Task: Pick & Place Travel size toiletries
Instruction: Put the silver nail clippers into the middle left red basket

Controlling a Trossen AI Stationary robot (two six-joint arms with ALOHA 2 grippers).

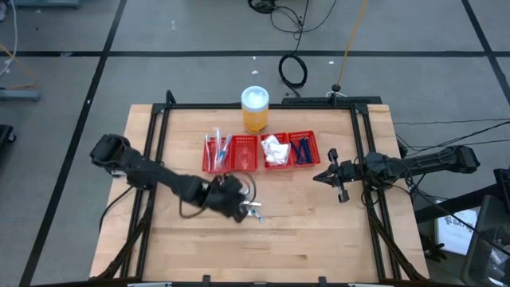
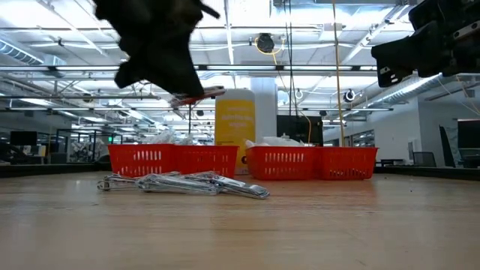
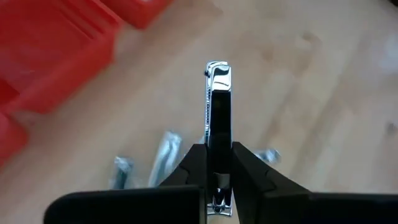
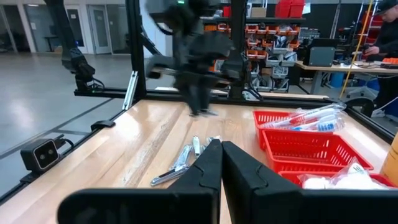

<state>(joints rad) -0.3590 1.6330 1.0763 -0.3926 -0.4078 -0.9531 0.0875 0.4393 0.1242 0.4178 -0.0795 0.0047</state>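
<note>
Now the red tray (image 1: 239, 165) holds clear-wrapped sticks (image 1: 216, 148) in its left compartment, white packets (image 1: 275, 150) and dark blue razors (image 1: 300, 150) further right. Left gripper (image 3: 218, 163) is clamped on a silvery nail clipper above loose nail clippers on the table. Right gripper (image 4: 221, 157) is closed, empty, w/ nothing near.

Two dark jointed arms — black cabling, seemingly matte wedge-shaped fingers (image 3: 255, 177).

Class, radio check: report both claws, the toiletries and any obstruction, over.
Left claw shut on a silvery nail clipper, lifted above the table. Right claw shut, empty, waiting at right. More nail clippers loose before the red tray. Nothing blocking.
</note>
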